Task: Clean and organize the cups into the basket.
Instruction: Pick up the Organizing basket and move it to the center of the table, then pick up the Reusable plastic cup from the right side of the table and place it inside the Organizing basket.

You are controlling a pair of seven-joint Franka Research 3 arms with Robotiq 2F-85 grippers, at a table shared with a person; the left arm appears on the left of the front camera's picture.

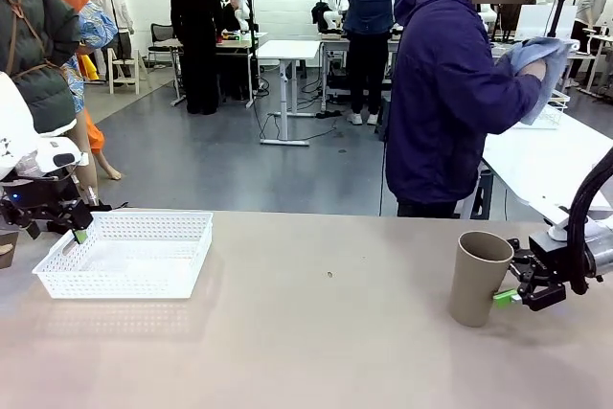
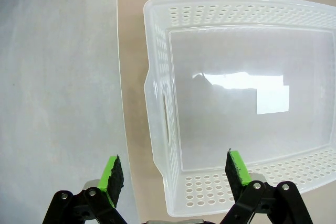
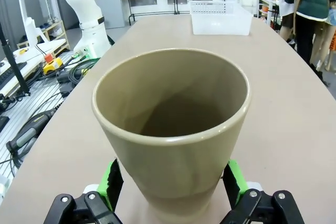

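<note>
A tan-brown cup (image 1: 479,278) stands upright on the table at the right. My right gripper (image 1: 496,292) is open with its fingers on either side of the cup's lower half. In the right wrist view the cup (image 3: 173,124) is empty and sits between the green pads (image 3: 112,181) of that gripper (image 3: 173,182), a thin gap at each side. The white lattice basket (image 1: 124,280) lies empty at the table's left. My left gripper (image 2: 176,171) is open and straddles the left wall of the basket (image 2: 157,77), one finger outside and one over the inside.
A person in a dark blue hoodie (image 1: 450,93) stands beyond the far edge, rubbing something with a blue cloth (image 1: 541,59). A white side table (image 1: 546,165) is behind at the right. The tabletop (image 1: 326,332) between basket and cup is bare.
</note>
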